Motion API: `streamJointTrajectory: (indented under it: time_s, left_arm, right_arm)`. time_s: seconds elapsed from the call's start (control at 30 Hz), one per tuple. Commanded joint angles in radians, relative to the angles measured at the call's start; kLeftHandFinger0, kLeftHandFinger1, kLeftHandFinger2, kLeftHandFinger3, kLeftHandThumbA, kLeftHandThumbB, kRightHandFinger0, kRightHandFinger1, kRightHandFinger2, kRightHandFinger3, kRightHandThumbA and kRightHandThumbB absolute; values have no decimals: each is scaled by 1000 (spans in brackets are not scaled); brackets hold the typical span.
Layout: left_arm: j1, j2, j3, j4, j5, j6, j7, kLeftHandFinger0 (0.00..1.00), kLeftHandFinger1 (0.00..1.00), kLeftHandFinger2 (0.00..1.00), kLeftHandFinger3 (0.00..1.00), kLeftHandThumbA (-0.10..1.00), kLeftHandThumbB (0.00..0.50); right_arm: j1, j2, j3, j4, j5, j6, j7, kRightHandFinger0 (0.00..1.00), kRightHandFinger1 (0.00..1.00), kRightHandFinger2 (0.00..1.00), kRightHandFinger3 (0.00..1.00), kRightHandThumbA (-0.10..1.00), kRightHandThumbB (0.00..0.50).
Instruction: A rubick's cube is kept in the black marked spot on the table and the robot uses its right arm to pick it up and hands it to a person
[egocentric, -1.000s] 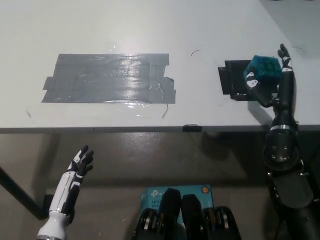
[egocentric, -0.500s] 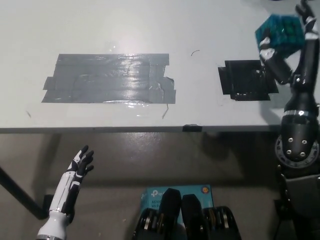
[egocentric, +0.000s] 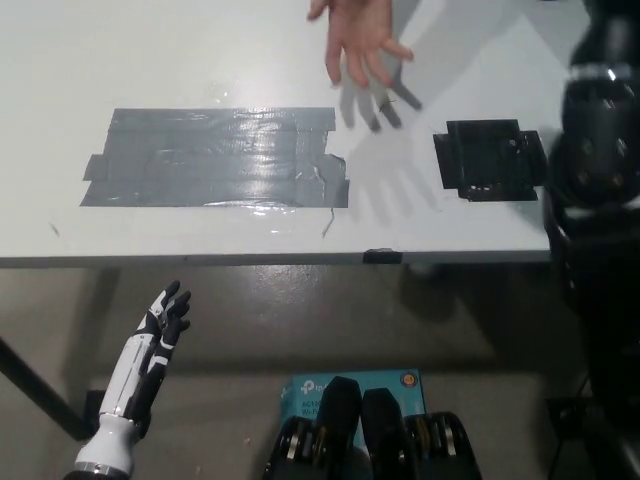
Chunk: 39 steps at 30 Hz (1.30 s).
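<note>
The black marked spot (egocentric: 490, 160) on the table (egocentric: 200, 60) lies bare, a person's hand (egocentric: 357, 40) waits open at the far side, and the right hand and cube are out of view, so the handover looks pending, while the left hand (egocentric: 160, 330) rests near left, fingers apart

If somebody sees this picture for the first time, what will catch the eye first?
Probably the person's open hand reaching in over the table's far edge, casting a shadow. Next, the large grey tape patch at centre-left and the black marked spot at right, with no cube on it.
</note>
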<state>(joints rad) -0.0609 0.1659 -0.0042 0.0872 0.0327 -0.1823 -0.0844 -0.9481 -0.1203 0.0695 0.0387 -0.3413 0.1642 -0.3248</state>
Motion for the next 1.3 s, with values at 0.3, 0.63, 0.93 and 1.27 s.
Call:
streamJointTrajectory:
  time_s: [0.3,0.63,0.93,1.27]
  left_arm:
    - [-4,16,-7,-45,8,-9,-18,994,1000,1000,1000,872,134]
    - [-12,17,-13,-32,14,-15,-20,1000,1000,1000,1000,866,129]
    - [-7,18,-17,-42,18,-2,-20,1000,1000,1000,1000,839,135]
    - [-14,22,-15,-51,19,8,-22,998,1000,1000,1000,816,138]
  right_arm:
    - [-291,7,61,721,-45,-181,-33,1,447,867,969,-100,210]
    - [-419,42,103,1181,-22,-256,-33,123,470,851,977,-100,246]
    - [-441,64,129,1293,-19,-298,0,33,403,831,876,-100,198]
    - [-441,23,181,1288,-20,-255,232,1000,1000,1000,1000,801,500]
